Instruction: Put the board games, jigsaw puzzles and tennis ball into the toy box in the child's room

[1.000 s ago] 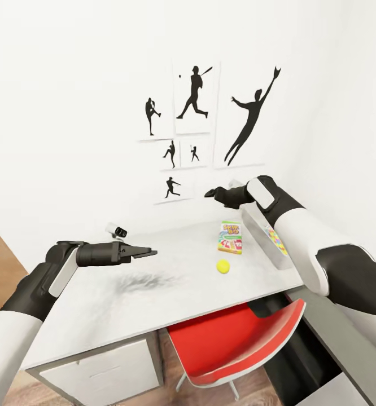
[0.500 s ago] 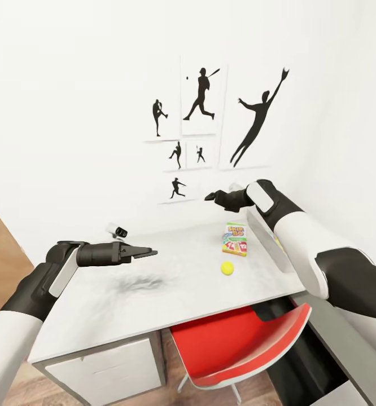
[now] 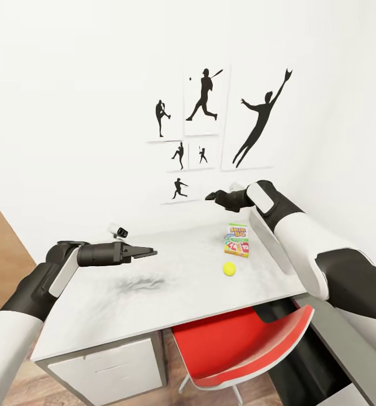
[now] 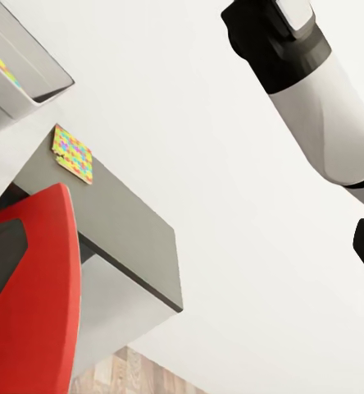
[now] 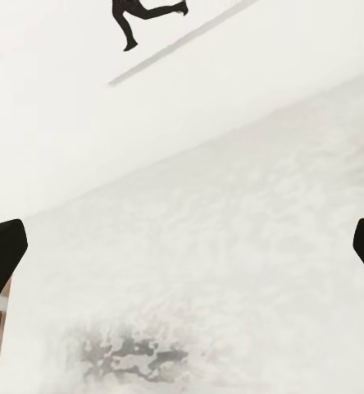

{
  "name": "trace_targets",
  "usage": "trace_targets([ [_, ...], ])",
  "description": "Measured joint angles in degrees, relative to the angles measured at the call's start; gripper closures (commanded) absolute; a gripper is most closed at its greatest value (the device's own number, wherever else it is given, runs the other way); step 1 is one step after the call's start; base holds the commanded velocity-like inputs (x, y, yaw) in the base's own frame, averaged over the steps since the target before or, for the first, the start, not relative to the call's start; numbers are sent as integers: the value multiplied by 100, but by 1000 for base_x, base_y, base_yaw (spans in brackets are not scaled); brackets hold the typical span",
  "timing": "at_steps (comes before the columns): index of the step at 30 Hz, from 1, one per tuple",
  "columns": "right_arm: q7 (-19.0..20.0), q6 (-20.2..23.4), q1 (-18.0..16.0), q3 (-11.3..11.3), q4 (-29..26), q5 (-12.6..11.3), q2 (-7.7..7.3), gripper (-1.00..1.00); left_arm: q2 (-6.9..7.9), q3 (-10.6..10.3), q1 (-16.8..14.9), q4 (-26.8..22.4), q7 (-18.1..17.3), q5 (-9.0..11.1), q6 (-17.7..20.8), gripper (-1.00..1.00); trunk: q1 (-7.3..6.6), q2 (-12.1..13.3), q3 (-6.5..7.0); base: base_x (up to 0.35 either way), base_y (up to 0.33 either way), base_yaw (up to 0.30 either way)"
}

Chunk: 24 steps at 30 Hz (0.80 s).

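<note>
Toy box [image 4: 22, 78]: pale grey tray on table [image 3: 171, 282], a multicoloured sheet inside.
Puzzle [image 4: 72, 153]: flat on grey top near red chair [image 3: 239, 344].
Board game [image 3: 237, 239]: on table, tennis ball [image 3: 229, 268] just beside.
L gripper [image 3: 148, 253]: empty, fingers wide apart.
R gripper [image 5: 182, 246]: fingers wide apart, empty, over table.

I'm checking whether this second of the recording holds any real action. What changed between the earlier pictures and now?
Only the head view shifted: the table, the board game, the tennis ball and the wall silhouettes all slid slightly together, so the camera moved, not the things. Nothing was grasped or released. The left end effector and the right end effector stay hovering above the table, empty.
</note>
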Motion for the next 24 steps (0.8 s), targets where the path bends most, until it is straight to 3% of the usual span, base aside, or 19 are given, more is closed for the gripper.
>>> trace_targets([
  [16,-12,-10,0,6,9,8,15,-100,9,37,-1,10,3,18,1,-100,0,0,3,0,4,23],
  [24,-59,-8,1,6,8,7,17,-100,4,37,1,11,11,17,3,-100,-1,0,22,35,155,106],
])
